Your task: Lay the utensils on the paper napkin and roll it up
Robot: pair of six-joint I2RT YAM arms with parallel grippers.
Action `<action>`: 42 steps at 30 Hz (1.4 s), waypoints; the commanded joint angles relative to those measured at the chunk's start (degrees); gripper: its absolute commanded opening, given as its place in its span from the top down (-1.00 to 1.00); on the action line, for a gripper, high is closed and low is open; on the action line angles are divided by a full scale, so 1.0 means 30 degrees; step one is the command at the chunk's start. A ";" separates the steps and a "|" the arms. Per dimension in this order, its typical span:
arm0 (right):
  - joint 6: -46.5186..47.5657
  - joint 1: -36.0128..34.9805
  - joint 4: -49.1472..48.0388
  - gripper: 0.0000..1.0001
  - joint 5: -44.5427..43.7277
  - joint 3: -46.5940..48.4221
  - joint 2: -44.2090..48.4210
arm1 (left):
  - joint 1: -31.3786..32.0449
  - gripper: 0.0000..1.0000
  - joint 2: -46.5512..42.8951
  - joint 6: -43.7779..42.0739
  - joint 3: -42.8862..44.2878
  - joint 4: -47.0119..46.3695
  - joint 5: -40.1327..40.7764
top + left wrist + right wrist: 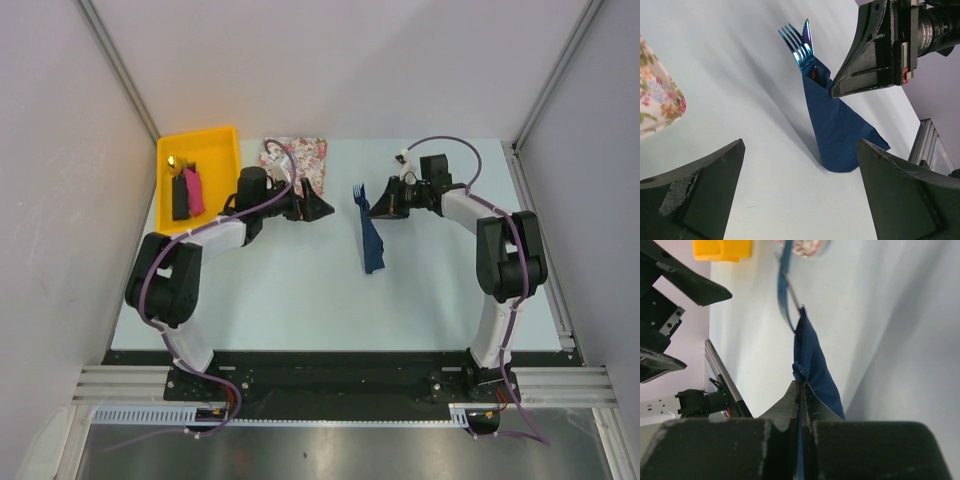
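Held up, rolled into a narrow bundle just right of the middle of the overhead view, the navy paper napkin (pixel 373 245) wraps the utensils (pixel 358 192), whose blue fork tines poke out of its far end. The right gripper (pixel 373 207) is clenched on the napkin's upper part, a sliver of blue pinched between its fingers (pixel 782 412). The left gripper (pixel 322 208) hovers spread wide just left of the roll, grasping nothing. The floral mat (pixel 300 155) lies just above it, and a yellow tray (pixel 200 133) in the upper left holds a black and a pink napkin roll.
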State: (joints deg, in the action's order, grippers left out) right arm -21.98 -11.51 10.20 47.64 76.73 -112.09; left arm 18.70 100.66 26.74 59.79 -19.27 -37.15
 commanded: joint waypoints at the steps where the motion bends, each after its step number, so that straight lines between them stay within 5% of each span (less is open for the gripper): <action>1: 0.0441 -0.0353 -0.0615 1.00 0.1288 0.0762 0.1942 | -0.0490 -1.00 -0.1793 -0.1621 0.0316 -0.1047 -0.0891; 6: 0.0207 -0.0500 -0.0878 1.00 0.1815 0.1025 0.2968 | -0.1075 -0.99 -0.3054 0.0018 -0.0592 -0.2509 -0.0623; 10: 0.0382 -0.0792 -0.0704 1.00 0.2284 0.1668 0.4109 | -0.2305 -0.99 -0.3729 0.0491 -0.1415 -0.5557 -0.4429; 15: 0.0499 -0.0998 0.0291 1.00 0.2987 0.3131 0.5048 | -0.2893 -0.99 -0.4577 -0.2602 -0.0304 -0.2349 -0.6981; 23: 0.2168 -0.1876 0.3394 1.00 0.3398 0.5564 0.6455 | -0.2805 -0.99 -0.6659 -0.2619 -0.1236 -0.3709 -1.0200; 32: 0.4217 -0.3223 0.6119 1.00 0.3662 0.7584 0.7627 | -0.1166 -0.80 -0.6661 0.1070 -0.2554 -1.0824 -1.0265; 42: 0.5568 -0.4923 0.7353 1.00 0.3048 0.8993 0.8565 | 0.0592 -0.50 -0.3644 1.0883 -0.2091 -2.3159 -0.8917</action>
State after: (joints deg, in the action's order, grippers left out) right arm -7.33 -24.88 31.92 56.40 99.57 -90.32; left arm 19.03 86.61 45.36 52.05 -66.96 -65.58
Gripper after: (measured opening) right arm 0.009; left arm 0.759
